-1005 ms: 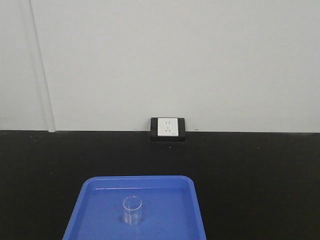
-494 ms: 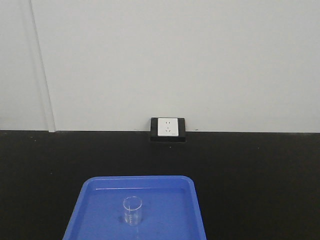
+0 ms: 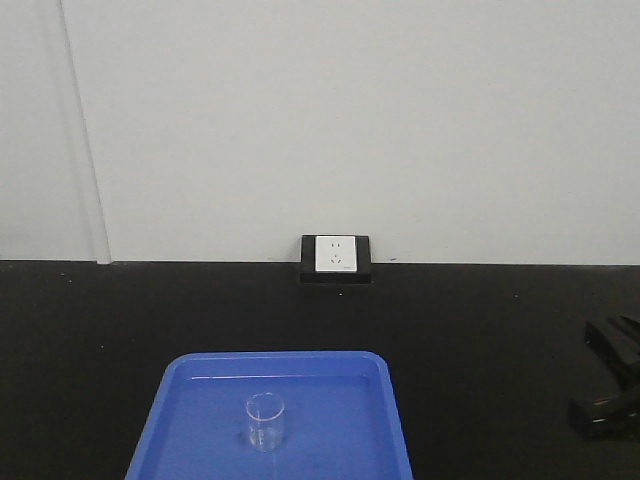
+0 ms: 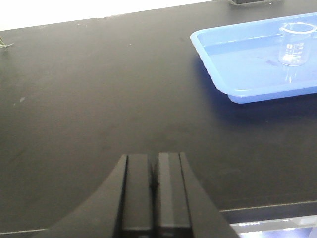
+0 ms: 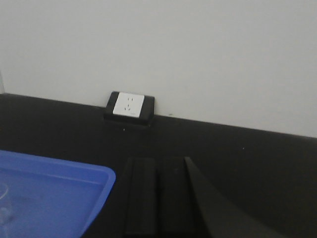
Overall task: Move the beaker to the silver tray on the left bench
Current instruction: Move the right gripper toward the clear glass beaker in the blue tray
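Closed on nothing, the left gripper hangs over the matte black bench countertop, its two black fingers pressed together. The right gripper, fingers likewise meeting and empty, shows at 4 o'clock in the front view. The small clear glass beaker stands upright at 6 o'clock, inside the rectangular blue plastic tray. At the tray's 12 o'clock, a white wall socket in a black surround sits against the plain pale wall.
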